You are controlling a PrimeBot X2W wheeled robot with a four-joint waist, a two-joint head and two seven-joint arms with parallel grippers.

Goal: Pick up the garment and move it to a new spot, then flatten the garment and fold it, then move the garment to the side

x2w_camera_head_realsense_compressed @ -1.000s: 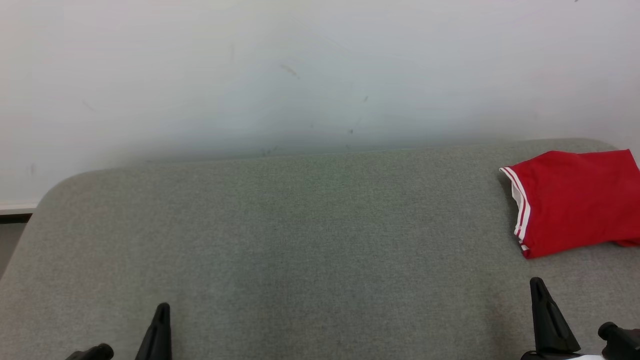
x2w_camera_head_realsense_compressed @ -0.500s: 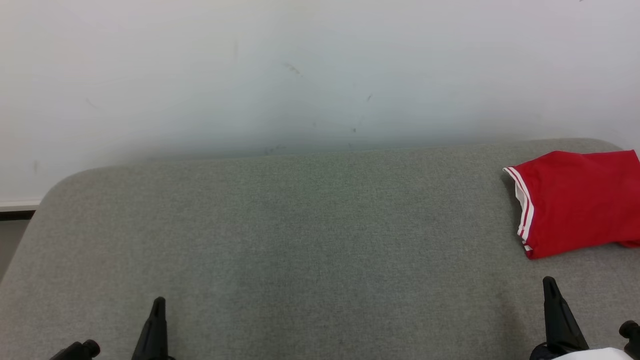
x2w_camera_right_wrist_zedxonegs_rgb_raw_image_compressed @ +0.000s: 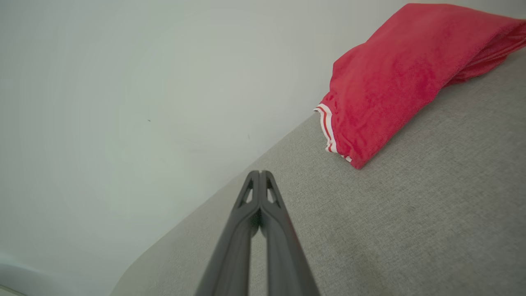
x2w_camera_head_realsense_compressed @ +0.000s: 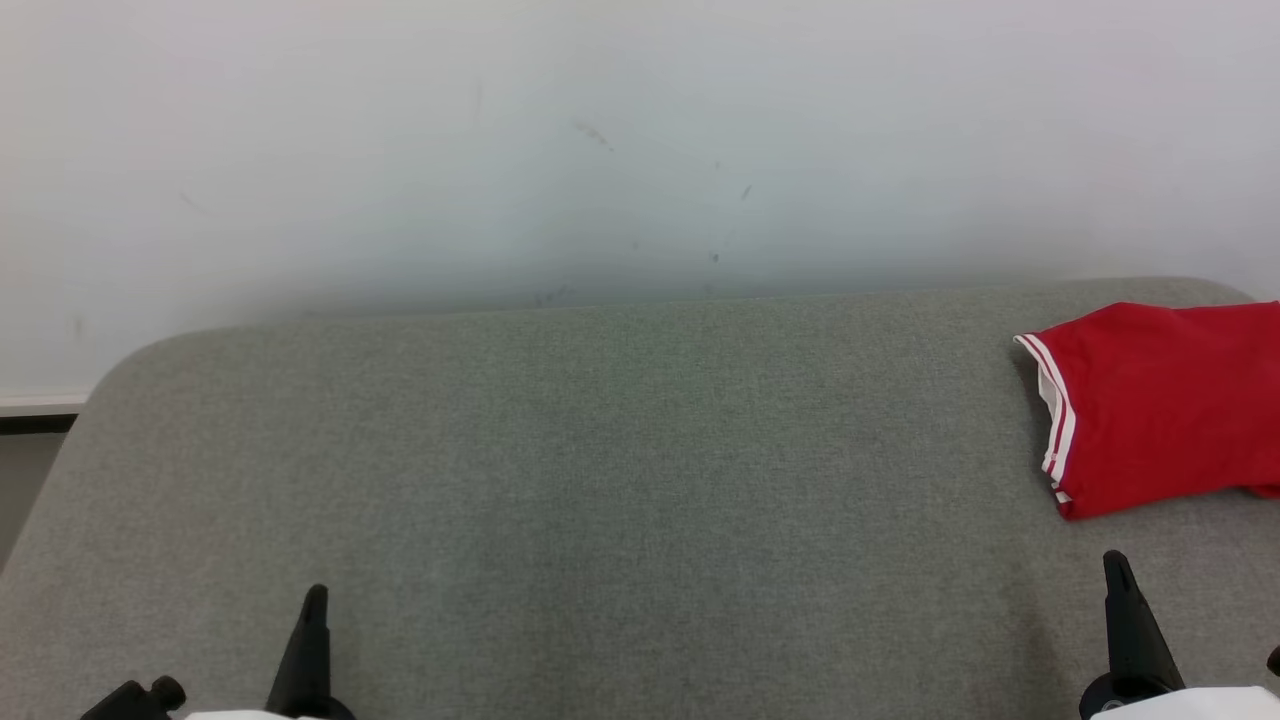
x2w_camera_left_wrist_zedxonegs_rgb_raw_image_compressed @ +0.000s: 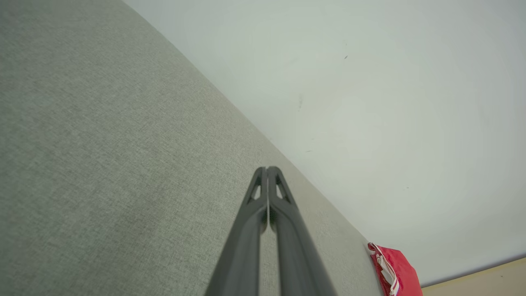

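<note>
1. Left gripper (x2w_camera_head_realsense_compressed: pixel 314 600) at lower left and right gripper (x2w_camera_head_realsense_compressed: pixel 1117 565) at lower right are both pinched closed and empty.
2. The red garment (x2w_camera_head_realsense_compressed: pixel 1165 405) lies folded at the right edge, on the grey pad (x2w_camera_head_realsense_compressed: pixel 600 450).
3. It looks light, soft and floppy; I'd pinch the striped edge (x2w_camera_head_realsense_compressed: pixel 1055 420).

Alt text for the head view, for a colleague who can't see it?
A folded red garment with white-striped trim lies at the far right of a grey fabric surface, before a pale wall. The left pincer and right pincer, both shut and empty, rise from the bottom corners.
</note>
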